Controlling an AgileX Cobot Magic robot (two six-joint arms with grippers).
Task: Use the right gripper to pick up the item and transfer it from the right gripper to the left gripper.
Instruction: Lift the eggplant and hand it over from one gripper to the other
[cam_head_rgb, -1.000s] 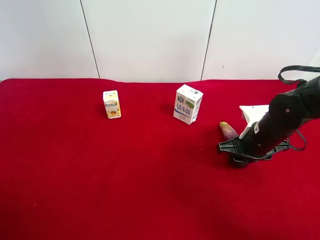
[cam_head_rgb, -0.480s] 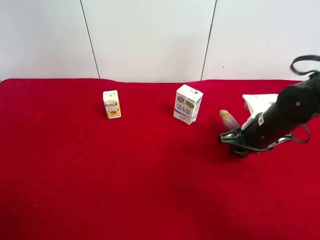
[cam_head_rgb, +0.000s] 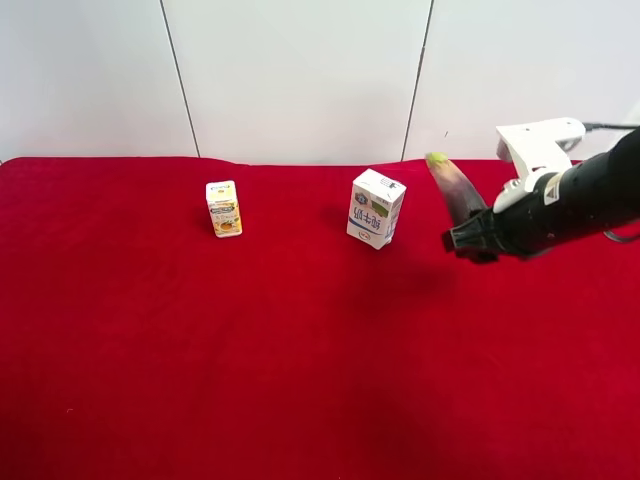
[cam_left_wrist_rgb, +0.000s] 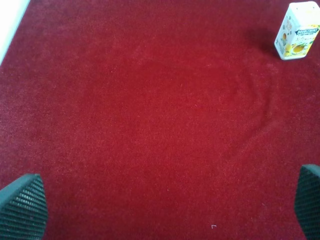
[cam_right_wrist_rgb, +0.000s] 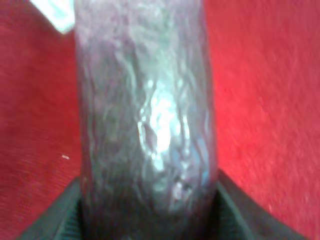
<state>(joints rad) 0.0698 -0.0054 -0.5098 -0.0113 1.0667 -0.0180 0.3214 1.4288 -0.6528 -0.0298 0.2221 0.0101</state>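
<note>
1. a red cloth (cam_head_rgb: 250, 380) covers the whole table and fills most of the exterior high view. it is also the ground under both wrist views.
2. a white panelled wall (cam_head_rgb: 300, 70) stands behind the far edge of the cloth.
3. the right arm (cam_head_rgb: 590, 195) reaches in from the exterior high view's right. it is black, with a white housing (cam_head_rgb: 535, 145) on top, and lies nearly level above the cloth.
4. the eggplant (cam_head_rgb: 457, 190) is held by this arm, up in the air and clear of the cloth. it is tilted, with its pale yellow-green stem end (cam_head_rgb: 436, 159) uppermost, and it is just beside the milk carton but apart from it. in the right wrist view the eggplant's wrinkled, glossy purple body (cam_right_wrist_rgb: 145, 115) fills the middle of the picture.
5. the right gripper (cam_head_rgb: 470, 238) is clamped on the eggplant's lower part. its black fingers (cam_right_wrist_rgb: 55, 222) press against both sides of it.
6. the white milk carton (cam_head_rgb: 376, 208) stands upright on the cloth near the far edge, between the eggplant and the small carton.
7. the small yellow-white carton (cam_head_rgb: 223, 208) stands upright well apart from the milk carton. the left wrist view shows it too (cam_left_wrist_rgb: 296, 31).
8. the left gripper (cam_left_wrist_rgb: 165, 200) is spread wide and holds nothing. its two ribbed fingertips (cam_left_wrist_rgb: 22, 202) sit at opposite edges of the left wrist view, with bare cloth between them.
</note>
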